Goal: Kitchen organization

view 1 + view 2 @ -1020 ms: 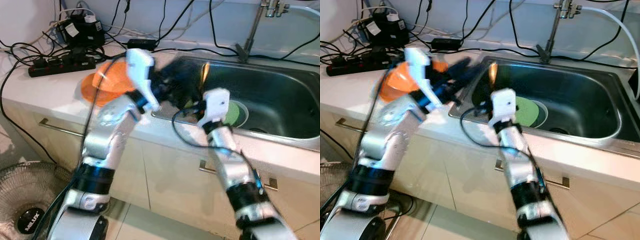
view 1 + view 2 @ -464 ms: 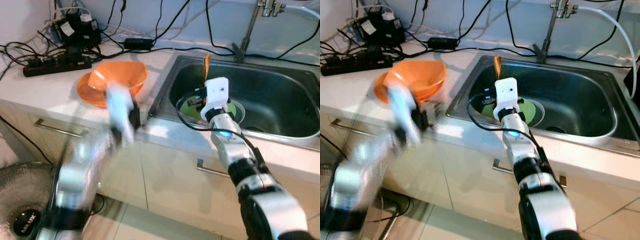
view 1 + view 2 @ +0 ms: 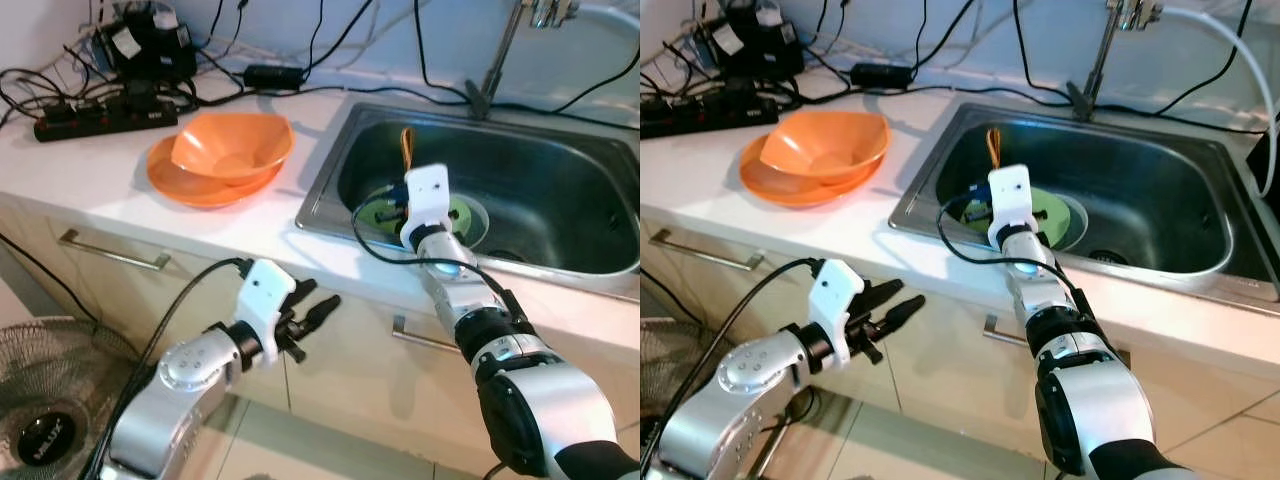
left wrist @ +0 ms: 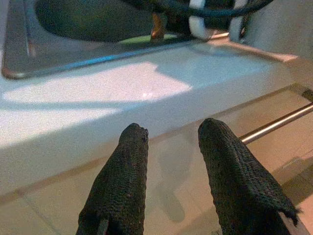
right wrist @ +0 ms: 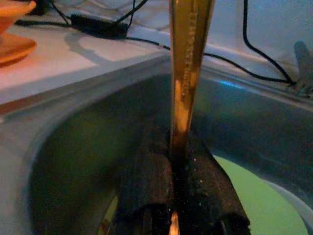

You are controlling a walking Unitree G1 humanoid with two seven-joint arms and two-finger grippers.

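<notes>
Right end effector grips a slim golden utensil handle upright over the green plate in the steel sink. Left end effector hangs open in front of the white counter, right of stacked orange bowls.

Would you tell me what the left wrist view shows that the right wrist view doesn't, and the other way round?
Left wrist view: the left gripper, jaws apart, facing the cabinet front, with a metal drawer handle and the counter. Right wrist view: the right gripper, jaws shut on a golden utensil above a green plate, plus an orange bowl. Both: the steel sink.
</notes>
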